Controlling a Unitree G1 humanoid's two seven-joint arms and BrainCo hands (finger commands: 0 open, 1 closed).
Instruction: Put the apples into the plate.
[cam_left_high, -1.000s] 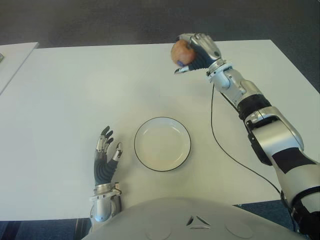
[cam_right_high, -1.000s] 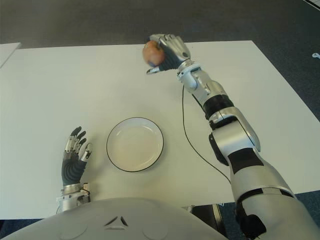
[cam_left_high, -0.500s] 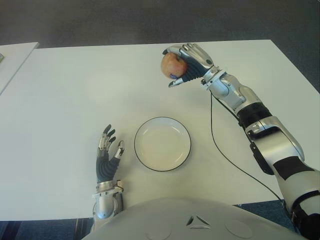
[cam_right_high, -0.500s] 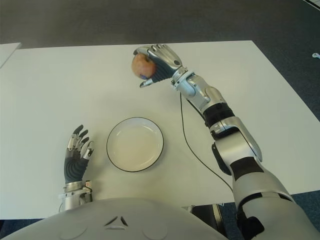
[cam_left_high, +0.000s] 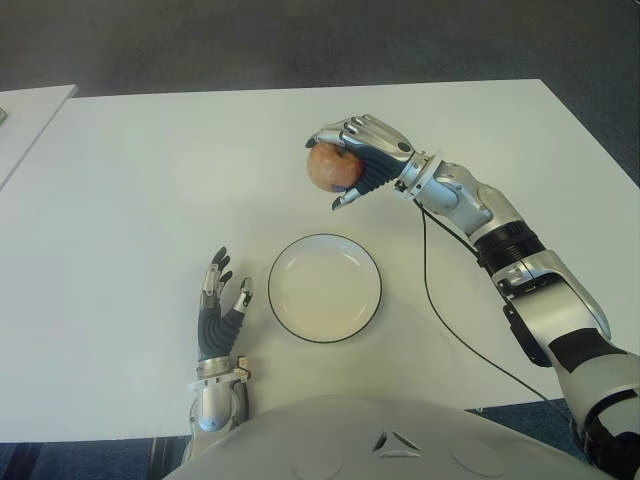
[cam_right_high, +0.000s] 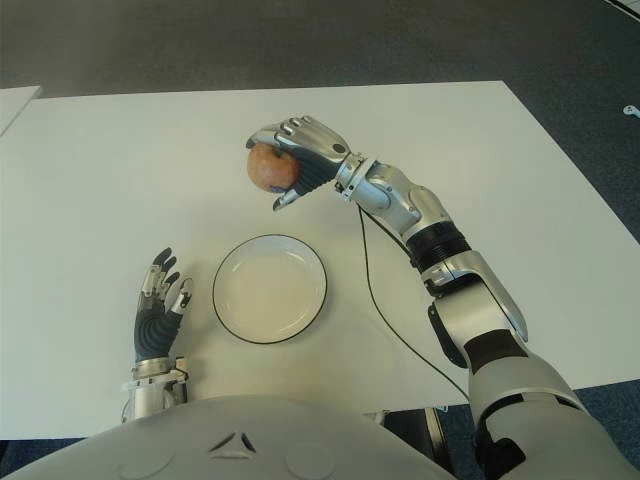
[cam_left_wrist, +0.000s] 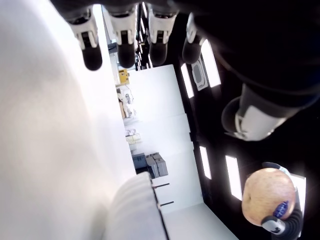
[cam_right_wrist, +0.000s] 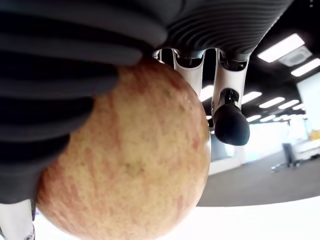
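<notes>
right hand (cam_left_high: 362, 158) grips the apple (cam_left_high: 332, 167) in curled fingers, held above the desk (cam_left_high: 130, 190) beyond the plate (cam_left_high: 325, 288); left hand (cam_left_high: 218, 312) open beside the plate's left.

White table (cam_right_high: 120, 170), plate (cam_right_high: 269, 289) as landmark, near the robot's edge. Plate white with a dark rim, nothing in it. Right hand (cam_right_high: 300, 160) raised beyond the plate, fingers curled round a reddish-yellow apple (cam_right_high: 272, 168), clear of the tabletop. Thin black cable (cam_right_high: 372, 290) runs along the table right of the plate. Left hand (cam_right_high: 158, 310) just left of the plate, fingers extended, holding nothing.
</notes>
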